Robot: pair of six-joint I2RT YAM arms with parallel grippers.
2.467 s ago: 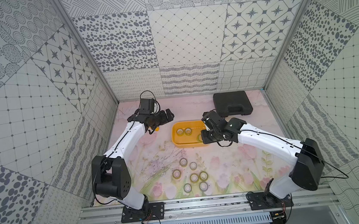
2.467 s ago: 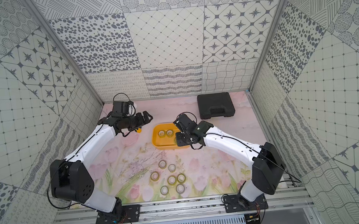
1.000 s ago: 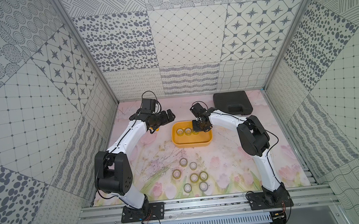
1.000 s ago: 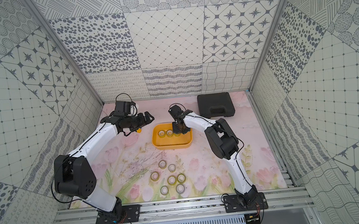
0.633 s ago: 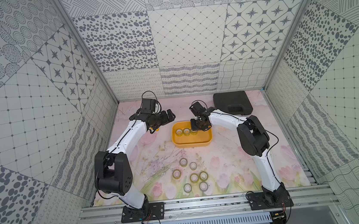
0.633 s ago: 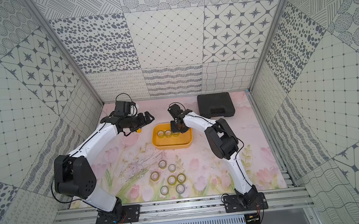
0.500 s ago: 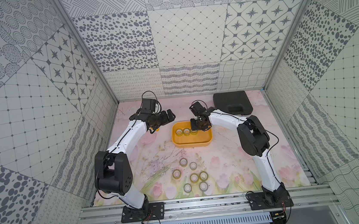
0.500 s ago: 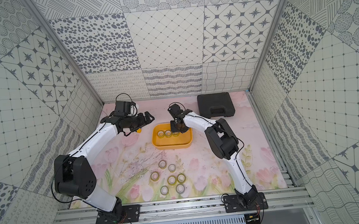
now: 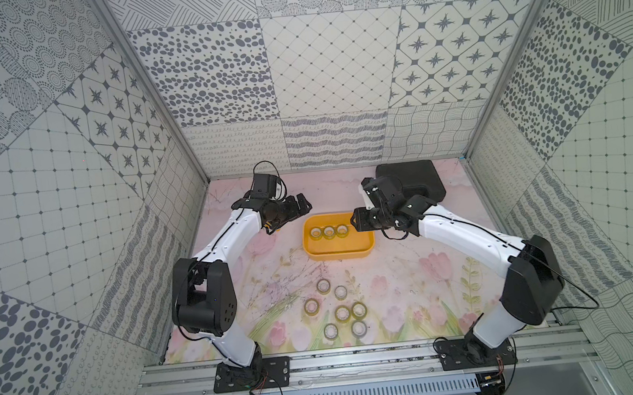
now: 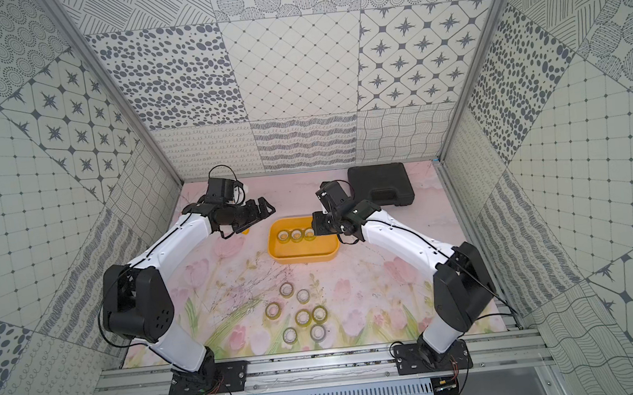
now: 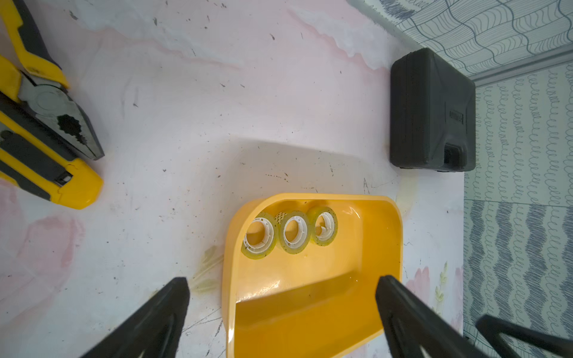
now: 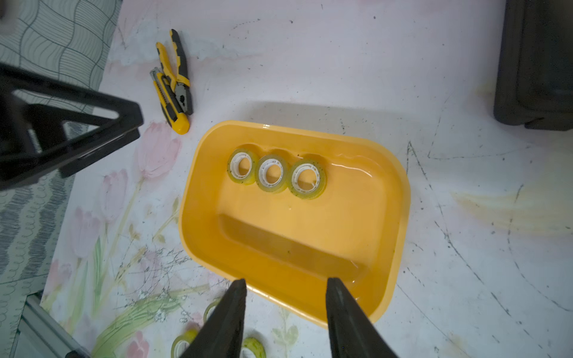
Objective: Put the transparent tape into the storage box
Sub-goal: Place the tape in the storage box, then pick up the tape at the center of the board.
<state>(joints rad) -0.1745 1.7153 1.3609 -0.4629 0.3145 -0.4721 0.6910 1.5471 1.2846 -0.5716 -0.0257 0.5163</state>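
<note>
Over the storage box (image 9: pixel 338 255), by its far right corner, my right jaws hang part open with nothing between them. My left jaws hang off the box's far left corner, spread wide and also empty. Three transparent tape rolls (image 12: pixel 272 173) sit inside the box in a row along its far wall, touching each other and seemingly propped on that wall. Seven loose rolls (image 9: pixel 342 313) lie on the counter (image 9: pixel 394 278) on the box's near side, well apart from it. I judge the task partly done.

Risks:
- If I swing the right jaws low toward the loose rolls, I can clip the box's near rim. The box looks light, so it would slide or tip.
- If I dip inside the box, I can knock the propped row flat or scatter it.
- Two of the loose rolls touch, so a wide pinch can drag the neighbour along.
- The rolls look small and slick, so an off-centre squeeze may squirt one away.

Room:
- The box's near half is bare, good for drops.
- The counter between the box and the loose rolls is open.
- A black case (image 9: pixel 424 180) sits beyond the box's far right corner, near my right wrist, so backing up is tight.
- Pliers (image 11: pixel 49 105) and a utility knife (image 11: pixel 62 183) lie off the box's far left side, under my left arm.
</note>
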